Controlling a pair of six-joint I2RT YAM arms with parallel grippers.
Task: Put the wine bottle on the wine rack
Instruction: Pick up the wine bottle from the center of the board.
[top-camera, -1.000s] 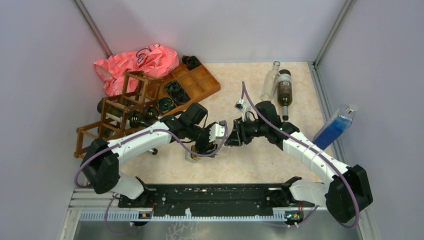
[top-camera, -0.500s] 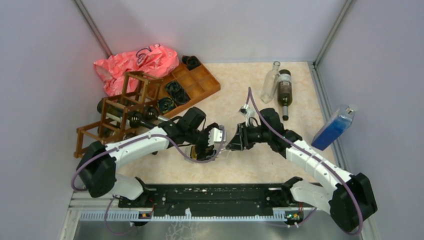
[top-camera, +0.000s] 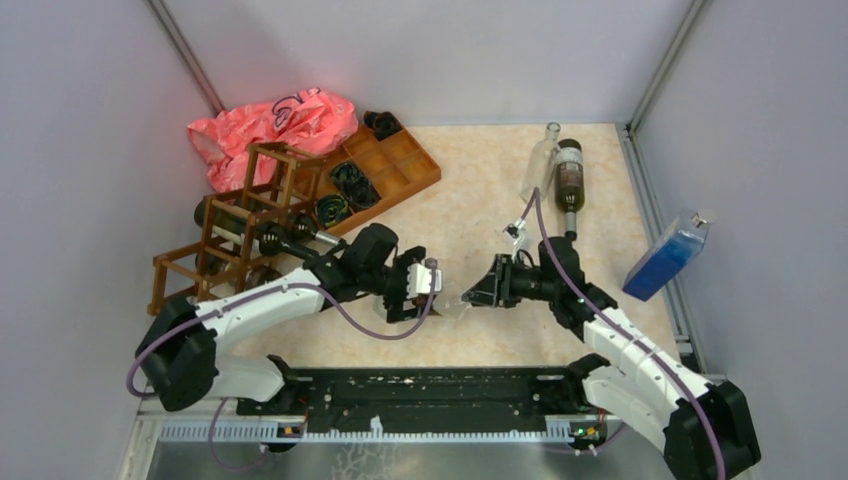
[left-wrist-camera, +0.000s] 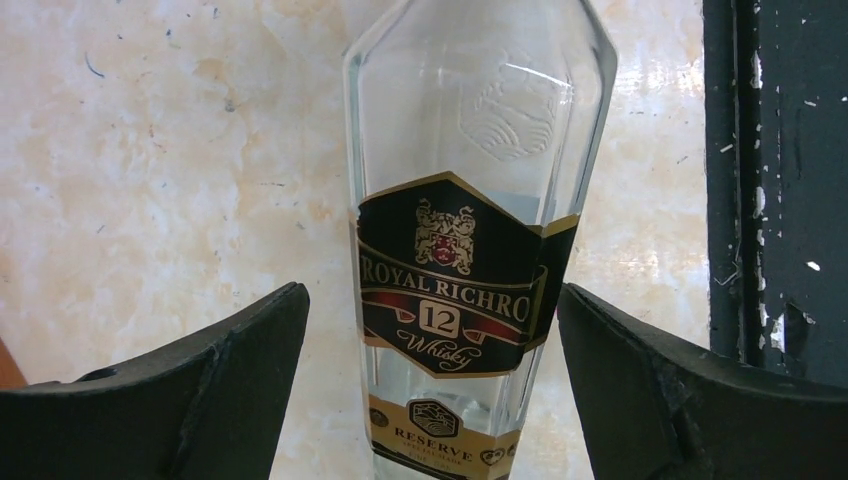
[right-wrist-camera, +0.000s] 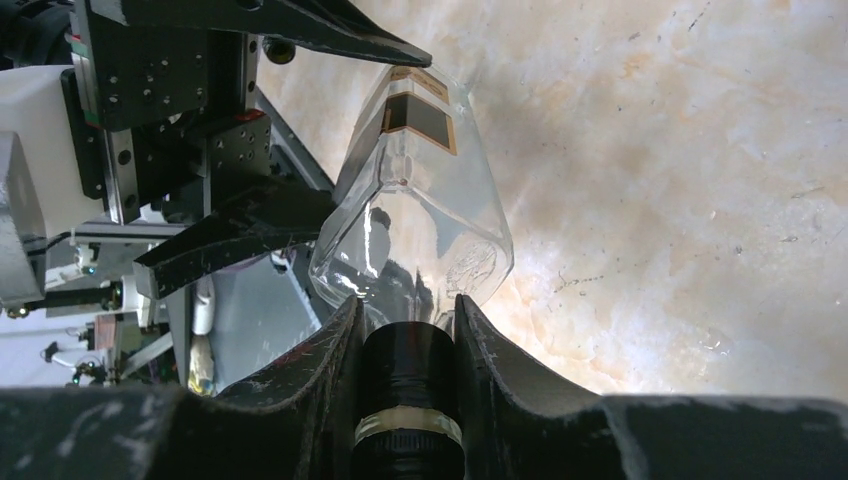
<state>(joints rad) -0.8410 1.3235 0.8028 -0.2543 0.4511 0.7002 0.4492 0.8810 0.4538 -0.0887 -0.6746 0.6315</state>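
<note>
Bottom edge of the overhead view: black metal base rail (top-camera: 430, 390) carrying both arm bases.

Just above it, at frame centre over the beige marbled tabletop (top-camera: 470, 215): clear faceted glass bottle (top-camera: 453, 304) with a black-and-gold whisky label, roughly level, cap end toward the right; resting or lifted, not discernible.

Right gripper (top-camera: 472, 296) with fingers (right-wrist-camera: 330, 350) pinching the bottle's black-capped neck from both sides.

Left gripper (top-camera: 432, 292) with fingers (left-wrist-camera: 220, 380) spread wide on either side of the labelled lower body, a gap on each side, no contact with the glass.

Farther back, at left: dark brown wooden open-frame rack (top-camera: 230, 215), well apart from the held bottle, with a dark glass bottle (top-camera: 265, 238) lying in one cell, neck toward frame centre.

Behind the rack: orange-brown compartmented wooden tray (top-camera: 400, 165), then crumpled pink plastic bag (top-camera: 270, 125) at upper left.

Upper right: dark brown glass bottle (top-camera: 568, 178) and slender clear glass bottle (top-camera: 540, 160), lying side by side.

Right edge: blue rectangular bottle (top-camera: 665, 255), tilted, beside the wall.
</note>
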